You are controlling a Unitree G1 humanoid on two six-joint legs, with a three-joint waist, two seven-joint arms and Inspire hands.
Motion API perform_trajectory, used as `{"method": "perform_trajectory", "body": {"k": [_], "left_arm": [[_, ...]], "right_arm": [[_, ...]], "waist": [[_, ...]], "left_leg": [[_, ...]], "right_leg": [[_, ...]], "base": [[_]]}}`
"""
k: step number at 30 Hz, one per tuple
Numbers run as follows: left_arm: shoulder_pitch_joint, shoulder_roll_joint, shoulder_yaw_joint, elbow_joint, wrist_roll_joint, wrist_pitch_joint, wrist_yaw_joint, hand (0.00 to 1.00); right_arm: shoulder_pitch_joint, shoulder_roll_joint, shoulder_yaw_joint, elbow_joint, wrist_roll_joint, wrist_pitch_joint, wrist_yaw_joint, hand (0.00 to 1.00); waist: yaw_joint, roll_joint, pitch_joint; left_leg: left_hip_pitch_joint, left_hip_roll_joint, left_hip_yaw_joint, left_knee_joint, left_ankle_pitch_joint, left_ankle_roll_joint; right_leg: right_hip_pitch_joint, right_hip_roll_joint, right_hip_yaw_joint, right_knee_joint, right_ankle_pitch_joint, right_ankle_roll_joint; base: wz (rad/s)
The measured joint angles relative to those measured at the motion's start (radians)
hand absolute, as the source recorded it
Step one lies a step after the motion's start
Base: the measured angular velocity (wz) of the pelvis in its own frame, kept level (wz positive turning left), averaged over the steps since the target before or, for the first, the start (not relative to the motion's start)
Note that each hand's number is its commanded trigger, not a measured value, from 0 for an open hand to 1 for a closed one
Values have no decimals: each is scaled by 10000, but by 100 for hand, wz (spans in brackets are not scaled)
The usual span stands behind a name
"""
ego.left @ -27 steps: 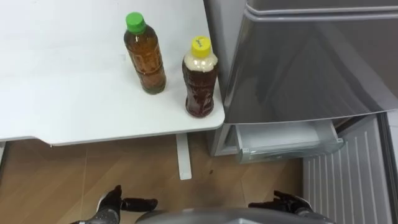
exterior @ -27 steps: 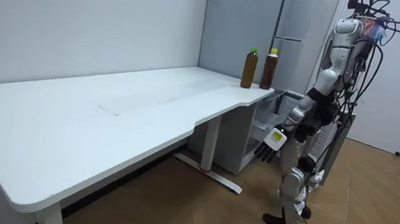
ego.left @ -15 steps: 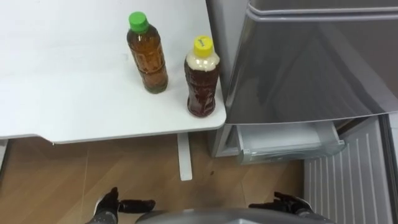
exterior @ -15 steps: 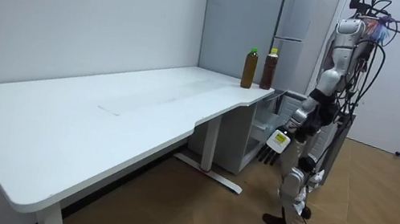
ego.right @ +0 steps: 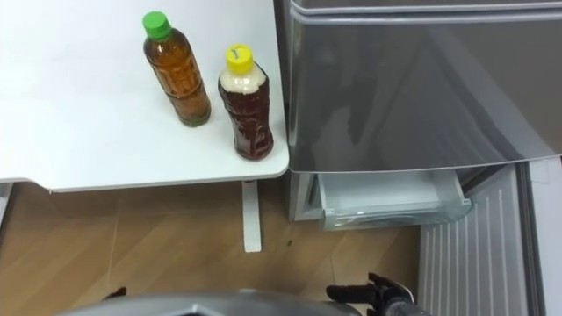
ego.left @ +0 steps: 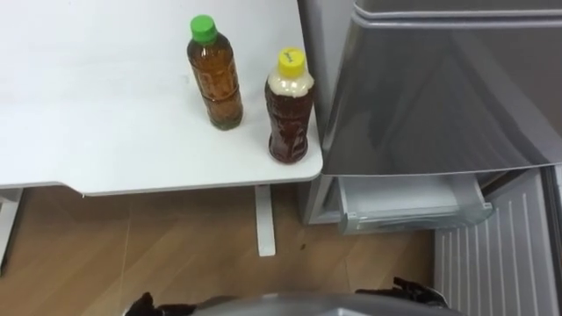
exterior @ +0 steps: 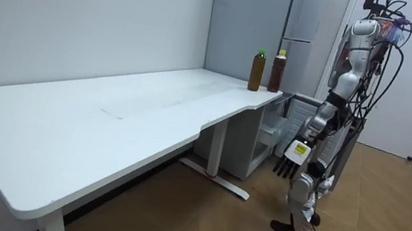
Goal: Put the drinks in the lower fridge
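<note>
Matt white table [ego.left: 105, 132]; glossy clear plastic green-capped bottle [ego.left: 216, 81] and yellow-capped bottle [ego.left: 289, 112]; fridge [ego.left: 439, 88] in sheeny grey metal; wood-grain floor [ego.left: 176, 241].

A green-capped amber bottle [ego.left: 216, 74] and a yellow-capped dark bottle [ego.left: 289, 107] stand upright, close together, at the white table [ego.left: 88, 114] corner beside the fridge [ego.left: 439, 96].

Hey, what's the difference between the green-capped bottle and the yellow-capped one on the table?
The green-capped bottle holds lighter amber drink; the yellow-capped bottle holds darker reddish-brown. The green-capped bottle is slim and straight, the yellow-capped bottle waisted. The yellow-capped bottle stands nearer the corner of the table than the green-capped bottle. Both stand upright, capped.
</note>
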Motion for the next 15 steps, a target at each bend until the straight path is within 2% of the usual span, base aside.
{"method": "perform_trajectory", "body": {"k": [4, 10, 12, 14, 15], "left_arm": [[140, -10, 246, 6, -1328, 38, 525, 0], [41, -4, 1765, -45, -3465, 73, 1360, 0], [80, 4, 2200, -402, -4191, 52, 1778, 0], [144, 21, 2350, -1035, -5533, 8, 2463, 0], [155, 22, 2350, -1202, -5802, -18, 2594, 0]], "right_arm": [[20, 3, -134, 1, -35, 27, 0, 0], [147, 0, -322, -19, 51, 39, -43, 0], [203, -4, -524, -36, 8, 54, -112, 0], [241, -9, -686, -97, -67, 70, -205, 0], [240, -11, -731, -107, -95, 67, -210, 0]], "waist": [[14, 6, -12], [103, 130, -21], [118, 122, -2], [90, 146, 26], [91, 159, 30]], "left_leg": [[31, -14, -5, -24, 0, 0], [347, 11, 16, -68, -25, -15], [356, 32, 4, -11, -96, -28], [341, 36, 22, 36, -100, -31], [340, 34, 25, 39, -100, -31]], "right_leg": [[13, -8, 67, 1, -22, 15], [286, 8, 95, 33, -23, 15], [344, 24, 101, 33, -43, 6], [324, 20, 115, 51, -68, -16], [319, 20, 125, 53, -77, -14]], "base": [[0], [-1], [0], [0], [0]]}}
